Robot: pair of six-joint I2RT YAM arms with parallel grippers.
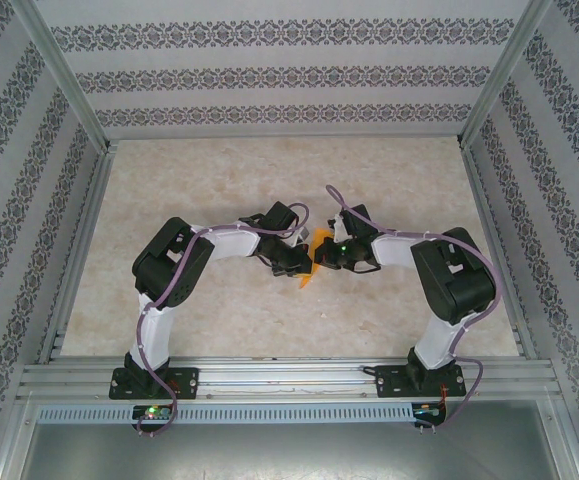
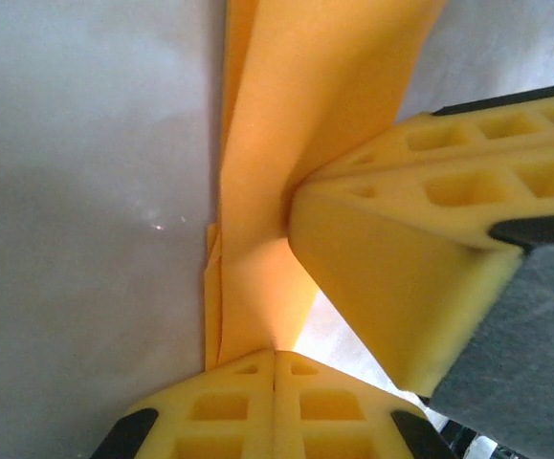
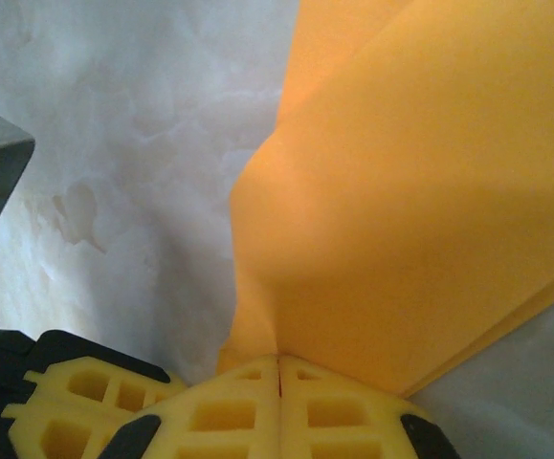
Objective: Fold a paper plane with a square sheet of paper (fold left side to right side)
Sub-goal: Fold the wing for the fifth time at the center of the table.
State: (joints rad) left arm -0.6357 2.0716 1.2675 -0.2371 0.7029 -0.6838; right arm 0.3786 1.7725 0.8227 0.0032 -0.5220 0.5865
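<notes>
The pale marbled table (image 1: 269, 190) carries both arms. The left arm (image 1: 174, 265) rises from its near-left base, bends at the elbow and reaches right. The right arm (image 1: 454, 280) mirrors it, reaching left, so the wrists meet at mid-table. The left gripper (image 2: 275, 361) has its fingers pressed together on the square sheet of paper (image 2: 286, 143). The right gripper (image 3: 278, 365) likewise pinches the creased sheet, which is held between them.

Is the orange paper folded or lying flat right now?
Folded. The paper shows stacked layers along its edges, and both the left gripper and the right gripper are shut on it.
</notes>
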